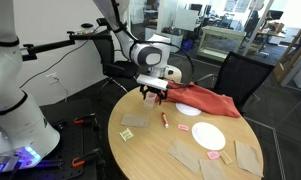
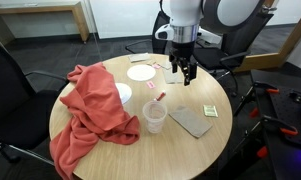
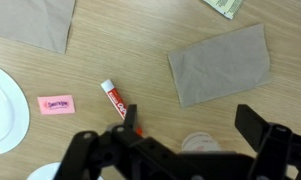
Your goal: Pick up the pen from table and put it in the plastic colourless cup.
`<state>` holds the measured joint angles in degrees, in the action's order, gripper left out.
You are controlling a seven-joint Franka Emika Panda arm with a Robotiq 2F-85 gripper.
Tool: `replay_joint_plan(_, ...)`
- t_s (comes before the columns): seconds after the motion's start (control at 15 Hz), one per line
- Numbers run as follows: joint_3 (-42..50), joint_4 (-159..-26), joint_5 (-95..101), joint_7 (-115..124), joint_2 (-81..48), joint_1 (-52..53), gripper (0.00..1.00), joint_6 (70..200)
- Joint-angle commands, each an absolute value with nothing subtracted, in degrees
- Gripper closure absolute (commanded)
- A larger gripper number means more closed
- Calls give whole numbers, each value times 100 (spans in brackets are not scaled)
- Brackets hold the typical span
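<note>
Red pen (image 3: 118,103) flat on table (image 3: 140,40), gripper (image 2: 182,75) wide open above
The pen is found near the plastic colourless cup (image 2: 154,116); jaws are best turned across its shaft, centred, then lowered to the wood before being closed

Red pen (image 3: 118,103) flat on table (image 3: 150,50), near cup (image 2: 154,116)

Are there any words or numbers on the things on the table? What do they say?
Only the text on the pink packet can be read for sure.
On the pink packet: dark print in the middle, saying "Sweet'N Low".
On the red pen: light marks along the barrel, too small to read.
On the greenish packet: cut off by the picture's edge, nothing readable.
</note>
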<state>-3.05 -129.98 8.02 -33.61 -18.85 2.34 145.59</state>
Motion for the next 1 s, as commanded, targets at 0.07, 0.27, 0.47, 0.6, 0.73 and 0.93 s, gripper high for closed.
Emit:
replay_joint_plan(0.07, -445, -12962, 868, -3314, -1900, 99, 0, 14532)
replay_joint_plan(0.27, -464, -12805, 987, -3578, -2097, 57, 0, 14663)
replay_joint_plan(0.47, -474, -12500, 1177, -3903, -2407, 5, 0, 14585)
replay_joint_plan(0.6, -498, -12239, 1243, -4208, -2675, -55, 0, 14582)
replay_joint_plan(0.73, -540, -11949, 1216, -4550, -2961, -121, 0, 14529)
replay_joint_plan(0.93, -613, -11538, 1197, -5061, -3382, -205, 0, 14449)
